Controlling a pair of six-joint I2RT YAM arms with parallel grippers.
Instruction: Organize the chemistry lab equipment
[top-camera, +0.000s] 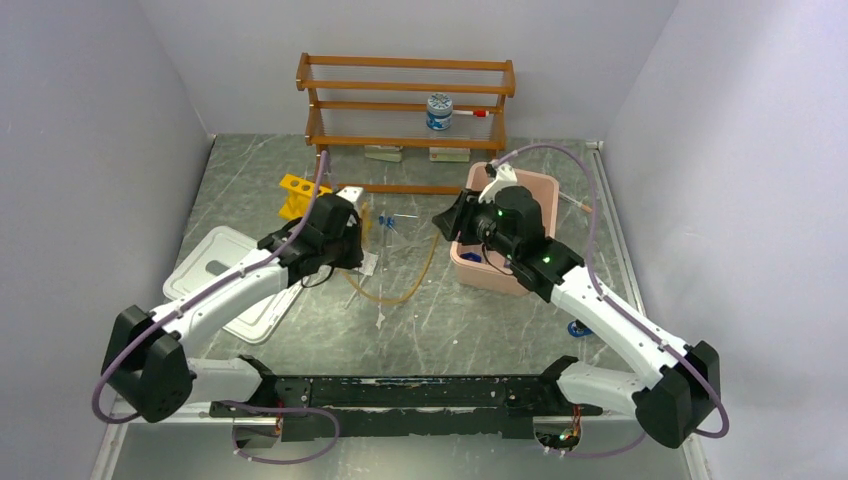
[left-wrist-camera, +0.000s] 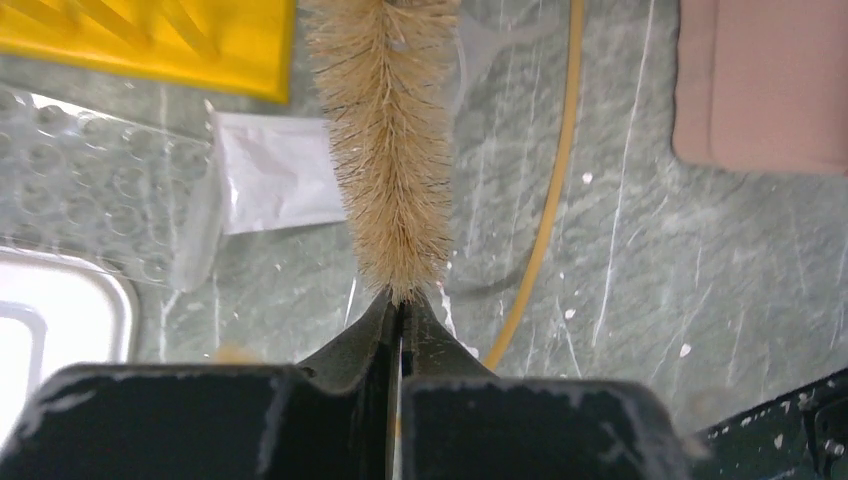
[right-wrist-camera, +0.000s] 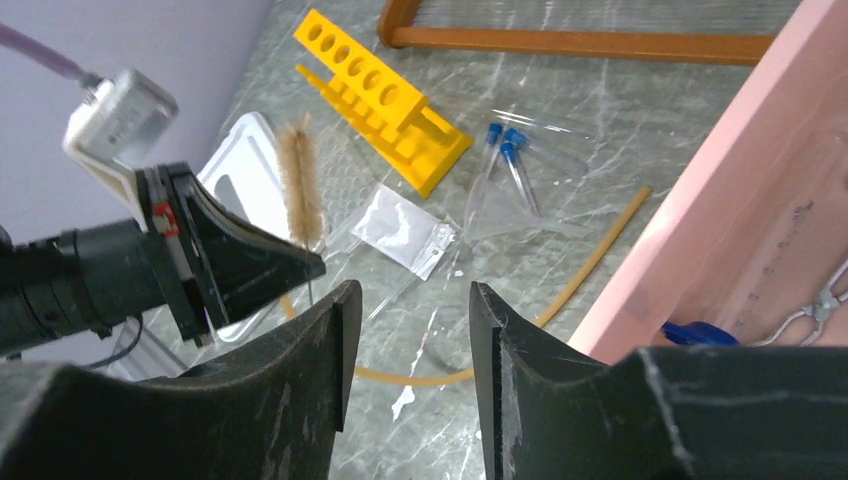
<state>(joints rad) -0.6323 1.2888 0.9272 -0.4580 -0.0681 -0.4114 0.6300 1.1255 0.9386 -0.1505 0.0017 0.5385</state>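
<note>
My left gripper (left-wrist-camera: 400, 305) is shut on the wire stem of a tan bristle brush (left-wrist-camera: 385, 150), held above the table; the brush also shows in the right wrist view (right-wrist-camera: 300, 185). The yellow test-tube rack (top-camera: 297, 192) lies just beyond it (right-wrist-camera: 380, 100). Small blue-capped tubes (right-wrist-camera: 510, 160) lie right of the rack. The tan hose (top-camera: 400, 297) curves across the table between the arms (right-wrist-camera: 590, 265). My right gripper (right-wrist-camera: 410, 300) is open and empty at the left edge of the pink bin (top-camera: 540, 185). A blue clamp (right-wrist-camera: 700, 333) and metal tongs lie in the bin.
A wooden shelf (top-camera: 405, 90) stands at the back with a white-lidded jar (top-camera: 439, 112) on it. A white tray lid (top-camera: 225, 270) lies under the left arm. A small plastic bag (left-wrist-camera: 280, 180) and bubble wrap lie near the rack.
</note>
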